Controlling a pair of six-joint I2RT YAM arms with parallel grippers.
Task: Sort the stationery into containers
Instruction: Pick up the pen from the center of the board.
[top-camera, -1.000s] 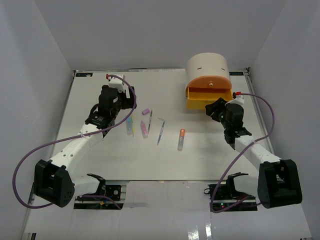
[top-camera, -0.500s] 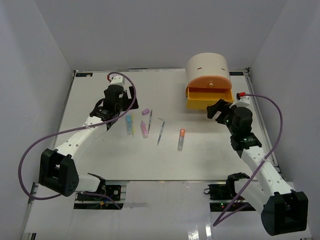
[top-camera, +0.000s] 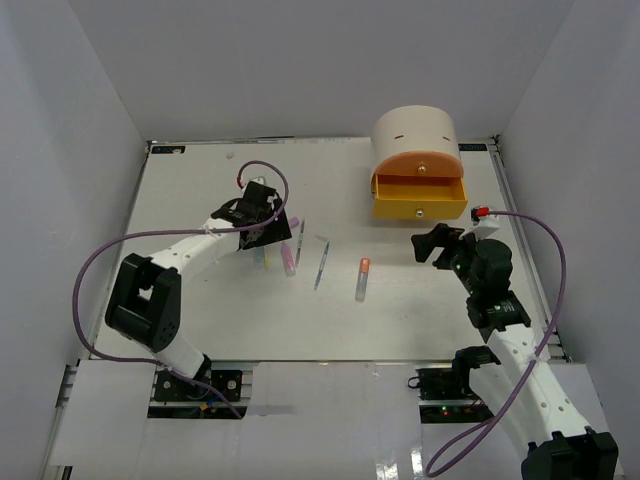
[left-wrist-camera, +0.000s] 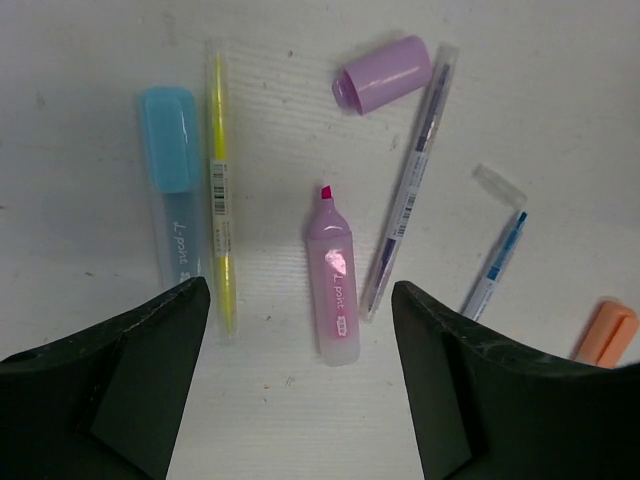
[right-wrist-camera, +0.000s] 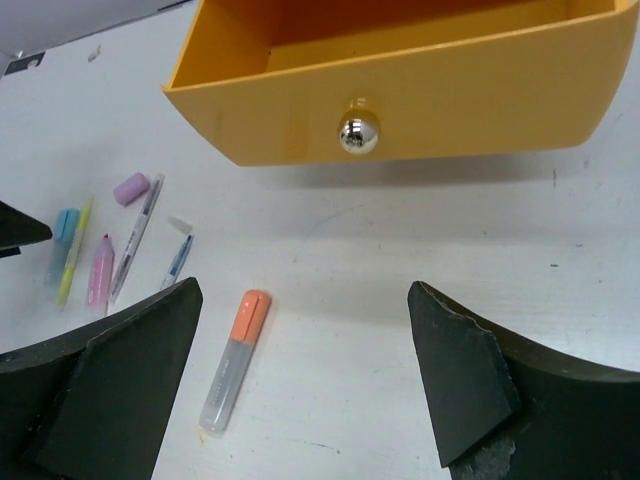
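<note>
Stationery awaiting sorting: the pink marker (left-wrist-camera: 333, 285) lies uncapped on the white table (top-camera: 200, 310), nib pointing away from me, with a loose purple cap (left-wrist-camera: 383, 74) just beyond it. A blue marker (left-wrist-camera: 170, 185) and a yellow pen (left-wrist-camera: 221, 190) lie touching, side by side, on one flank. A thin clear pen (left-wrist-camera: 410, 190), a blue-tipped pen (left-wrist-camera: 497, 262) and an orange-capped marker (right-wrist-camera: 232, 360) lie on the other. Nothing has reached a container yet.

My left claw (left-wrist-camera: 298, 292) hangs directly over the group with its fingers spread wide and nothing between them. It straddles the pink marker, which I judge to be the next pick (the cap may need a trip of its own).

My right claw (right-wrist-camera: 302, 290) is likewise spread and empty. It faces the yellow drawer (right-wrist-camera: 470, 95), whose silver knob (right-wrist-camera: 358, 132) is well apart from the fingers. That drawer juts out of the cream organiser (top-camera: 415, 130) below a closed peach-orange drawer (top-camera: 395, 170), and it stands open, I take it, so the pens can drop straight in.
</note>
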